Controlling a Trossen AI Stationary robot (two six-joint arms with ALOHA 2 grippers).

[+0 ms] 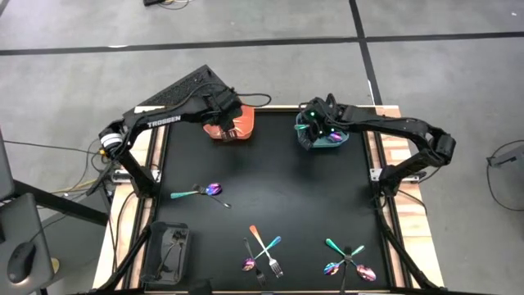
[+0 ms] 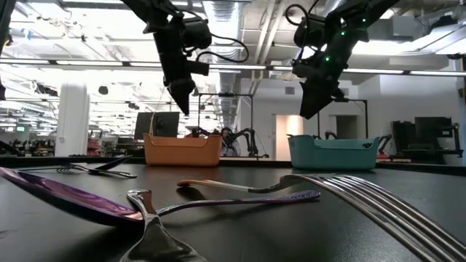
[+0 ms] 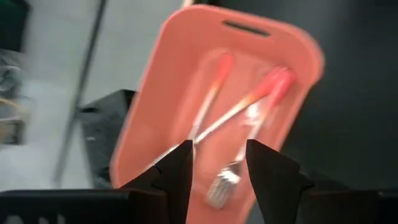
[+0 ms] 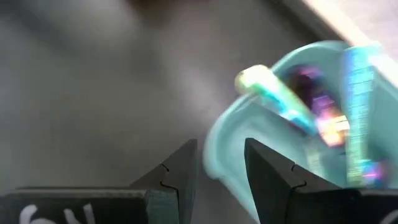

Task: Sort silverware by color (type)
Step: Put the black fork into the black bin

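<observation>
The left jaws [image 3: 217, 165] hang above the red bin [image 1: 232, 124] at the far side of the desk [image 1: 278, 176], fingers apart with nothing between them. Below them, inside that bin, lie orange-handled pieces [image 3: 239, 109] of silverware, crossed over one another. The right jaws [image 4: 221, 165] hover above the teal bin [image 1: 323, 135] at the far right, also parted and empty, over the bin's edge; teal-handled pieces [image 4: 280, 99] with rainbow ends rest in the bin just beyond the fingers. Well away from both jaws, loose silverware lies on the near half of the desk: a purple spoon [image 1: 213, 190] at left, a crossed cluster [image 1: 262, 250] in the middle, another cluster [image 1: 348, 258] at right. A black bin [image 1: 168, 252] sits at the near left corner.
</observation>
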